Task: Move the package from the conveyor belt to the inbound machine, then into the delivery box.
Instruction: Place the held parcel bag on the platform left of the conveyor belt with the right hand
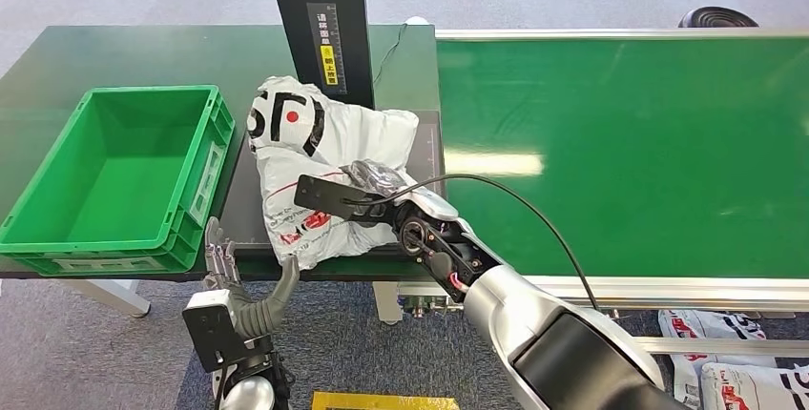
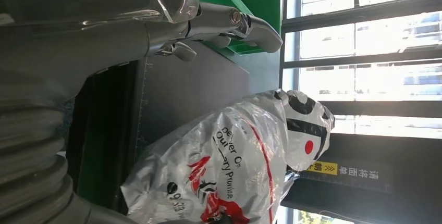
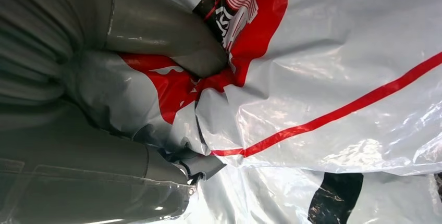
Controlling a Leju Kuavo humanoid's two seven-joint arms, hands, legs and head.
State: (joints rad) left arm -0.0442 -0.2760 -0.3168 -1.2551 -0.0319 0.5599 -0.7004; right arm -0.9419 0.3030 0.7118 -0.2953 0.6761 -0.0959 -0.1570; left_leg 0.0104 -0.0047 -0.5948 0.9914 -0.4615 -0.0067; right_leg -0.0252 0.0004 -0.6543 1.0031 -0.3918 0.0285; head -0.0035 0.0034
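The green conveyor belt [image 1: 630, 153] took up the right of the head view and carried nothing where the frame showed it. To its left stood the inbound machine: a dark flat platform [image 1: 246, 205] with a black upright post [image 1: 320, 19] rising behind it. Further left sat the green delivery box [image 1: 114, 176], an open crate with nothing visible inside.

The white plastic package [image 1: 320, 157], printed in red and black, lay on the platform at the foot of the post, its near end hanging slightly over the front edge. So the first leg, belt to machine, looked nearly done, and the step in hand seemed to be setting the package down on the machine.

The right hand [image 1: 367, 191] lay on the package's near half. In the right wrist view its thick thumb [image 3: 167, 36] and a finger below it pressed a bunched fold of the printed film between them, so the fingers were clamped on the bag. The left hand [image 1: 221, 257] stood below the table's front edge, near the box's corner, fingers apart and upright, holding nothing.

The next move probably called for laying the bag flat on the platform and letting go. The film was slack and slippery-looking, so a pinch on one fold might slide; the left hand was well placed to support.
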